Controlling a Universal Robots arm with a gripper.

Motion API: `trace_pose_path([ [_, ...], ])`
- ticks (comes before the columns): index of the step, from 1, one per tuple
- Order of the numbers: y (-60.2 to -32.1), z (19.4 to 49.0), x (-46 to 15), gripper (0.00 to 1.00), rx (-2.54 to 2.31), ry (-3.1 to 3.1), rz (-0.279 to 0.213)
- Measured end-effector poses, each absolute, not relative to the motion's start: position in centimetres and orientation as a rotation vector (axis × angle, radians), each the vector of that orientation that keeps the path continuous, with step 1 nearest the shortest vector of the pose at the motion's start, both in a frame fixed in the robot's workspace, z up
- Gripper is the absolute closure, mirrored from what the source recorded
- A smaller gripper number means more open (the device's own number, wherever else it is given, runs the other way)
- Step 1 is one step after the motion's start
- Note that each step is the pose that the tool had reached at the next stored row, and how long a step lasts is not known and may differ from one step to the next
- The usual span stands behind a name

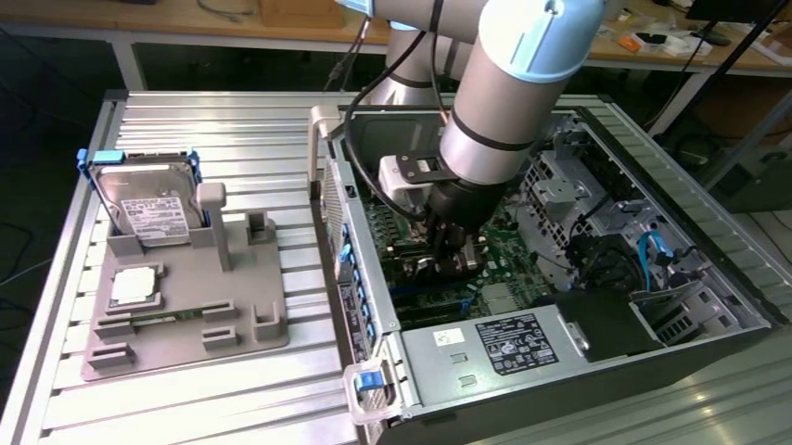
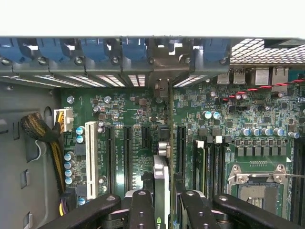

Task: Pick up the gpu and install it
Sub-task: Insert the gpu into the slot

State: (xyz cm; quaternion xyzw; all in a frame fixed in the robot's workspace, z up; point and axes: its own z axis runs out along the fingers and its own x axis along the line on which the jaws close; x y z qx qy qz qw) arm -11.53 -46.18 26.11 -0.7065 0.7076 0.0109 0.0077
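Wrist view: the two black fingers are clamped on the graphics card. The card is held edge-on between them, so it shows as a thin silvery strip. It hangs inside the open computer case, over the green motherboard. Its long axis runs straight away from the fingers toward the row of blue clips at the back wall, parallel to the long black slots. The strip lies between two of those slots and looks closer to the black slot beside the memory sticks than to the white slot. I cannot tell whether its lower edge already touches a slot or hangs just above one.

In the exterior view the arm reaches down into the middle of the case. The hard drive and the small square chip sit in their grey holder on the desk, well apart on the exterior view's left.
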Motion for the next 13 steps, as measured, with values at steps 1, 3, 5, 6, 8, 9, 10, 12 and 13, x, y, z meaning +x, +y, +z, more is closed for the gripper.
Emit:
trace_pose_path([
  [1,-46.18,26.09,-11.53,0.73,-2.209,2.212,0.034],
  [3,-46.18,26.04,-11.53,0.73,-2.208,2.211,0.036],
  [5,-46.18,25.99,-11.52,0.73,-2.207,2.21,0.038],
  [6,-46.19,25.96,-11.52,0.73,-2.206,2.209,0.04],
  [8,-46.19,25.86,-11.53,0.73,-2.205,2.208,0.042],
  [9,-46.19,25.76,-11.52,0.73,-2.204,2.207,0.044],
  [10,-46.18,25.64,-11.52,0.73,-2.203,2.206,0.047],
  [12,-46.18,25.44,-11.52,0.73,-2.202,2.205,0.048],
  [13,-46.19,25.41,-11.51,0.73,-2.202,2.205,0.048],
])
